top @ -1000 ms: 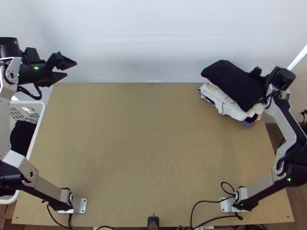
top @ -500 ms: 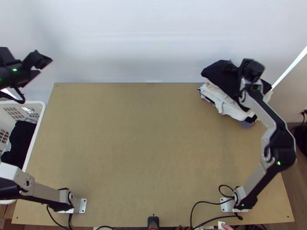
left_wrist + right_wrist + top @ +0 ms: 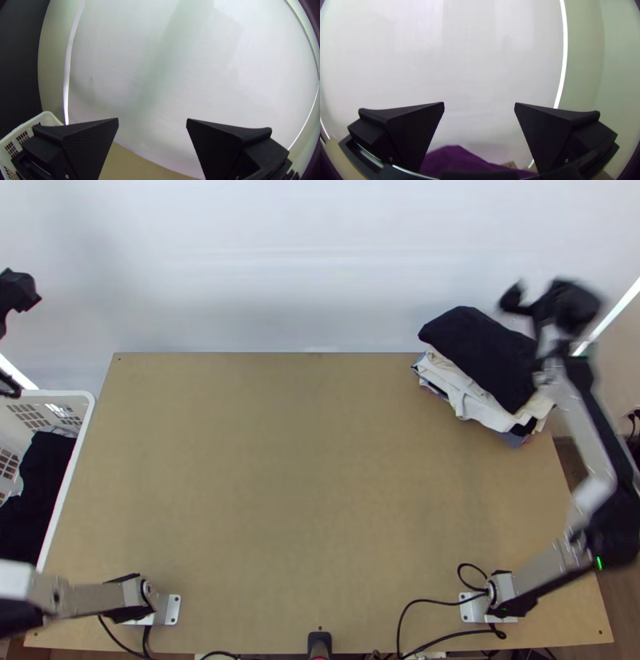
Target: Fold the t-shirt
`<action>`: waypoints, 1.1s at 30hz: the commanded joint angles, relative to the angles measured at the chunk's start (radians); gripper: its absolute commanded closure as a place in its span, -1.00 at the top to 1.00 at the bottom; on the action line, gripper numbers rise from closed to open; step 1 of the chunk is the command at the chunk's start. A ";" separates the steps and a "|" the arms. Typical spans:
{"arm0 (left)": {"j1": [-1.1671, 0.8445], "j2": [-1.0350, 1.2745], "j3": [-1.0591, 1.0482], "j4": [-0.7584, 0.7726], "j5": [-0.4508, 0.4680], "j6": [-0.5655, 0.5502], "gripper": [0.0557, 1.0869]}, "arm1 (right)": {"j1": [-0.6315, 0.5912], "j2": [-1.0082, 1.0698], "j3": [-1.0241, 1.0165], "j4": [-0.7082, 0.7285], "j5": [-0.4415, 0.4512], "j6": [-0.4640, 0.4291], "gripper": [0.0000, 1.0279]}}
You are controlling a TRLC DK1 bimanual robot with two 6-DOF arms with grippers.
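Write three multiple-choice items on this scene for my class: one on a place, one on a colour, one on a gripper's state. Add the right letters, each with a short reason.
1. Where on the table is the clothes stack?
A) Near edge, left
B) Far edge, right
C) Exact middle

2. What colour does the top garment look from above?
A) Black
B) Yellow
C) Red

3. How do the jaws of the right gripper stand?
A) Shut with nothing between
B) Clamped on a sleeve
C) Open

Key:
1: B, since the top view shows the stack by the far edge, toward the right side.
2: A, since the top garment looks black in the top view, over paler cloth.
3: C, since the right wrist view shows a wide gap between the jaws.
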 commanded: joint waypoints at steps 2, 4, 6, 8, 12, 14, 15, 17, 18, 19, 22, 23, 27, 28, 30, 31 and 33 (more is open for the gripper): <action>-0.004 -0.191 -0.219 0.141 -0.021 0.045 0.92 | -0.038 -0.216 0.089 -0.157 -0.069 0.125 0.91; -0.004 -0.290 -0.349 0.236 -0.027 0.080 0.92 | -0.035 -0.318 0.072 -0.235 -0.080 0.132 0.91; 0.008 -0.387 -0.459 0.320 -0.050 0.097 0.92 | -0.029 -0.440 -0.003 -0.221 -0.086 0.143 0.91; 0.031 -0.485 -0.573 0.395 -0.055 0.112 0.92 | -0.027 -0.572 -0.102 -0.169 -0.089 0.131 0.91; 0.068 -0.680 -0.818 0.532 -0.055 0.168 0.92 | -0.016 -0.787 -0.280 -0.161 -0.112 0.105 0.91; 0.078 -0.792 -0.970 0.641 -0.055 0.206 0.92 | -0.013 -0.922 -0.442 -0.082 -0.112 0.066 0.91; 0.086 -0.842 -1.032 0.674 -0.055 0.206 0.92 | -0.013 -1.008 -0.542 0.000 -0.112 0.048 0.91; 0.092 -0.922 -1.134 0.691 -0.053 0.215 0.92 | -0.012 -1.197 -0.770 0.231 -0.115 -0.013 0.91; 0.095 -0.958 -1.180 0.694 -0.053 0.217 0.92 | -0.004 -1.290 -0.879 0.326 -0.133 -0.093 0.91; 0.097 -0.996 -1.225 0.697 -0.053 0.220 0.92 | 0.002 -1.382 -0.976 0.383 -0.153 -0.158 0.91; 0.097 -1.123 -1.377 0.742 -0.053 0.244 0.92 | 0.023 -1.557 -1.145 0.400 -0.189 -0.175 0.91; 0.095 -1.166 -1.426 0.744 -0.053 0.246 0.92 | 0.027 -1.592 -1.180 0.388 -0.189 -0.175 0.91; 0.077 -1.336 -1.590 0.720 -0.042 0.255 0.92 | 0.022 -1.620 -1.301 0.352 -0.176 -0.119 0.91; 0.077 -1.355 -1.622 0.720 -0.042 0.255 0.92 | 0.022 -1.620 -1.338 0.365 -0.176 -0.121 0.91; 0.071 -1.353 -1.665 0.719 -0.042 0.263 0.92 | 0.027 -1.620 -1.404 0.374 -0.176 -0.096 0.91; 0.071 -1.353 -1.696 0.747 -0.044 0.274 0.92 | 0.034 -1.620 -1.439 0.374 -0.176 -0.087 0.91; 0.071 -1.353 -1.746 0.757 -0.044 0.283 0.92 | 0.071 -1.620 -1.494 0.379 -0.176 -0.090 0.91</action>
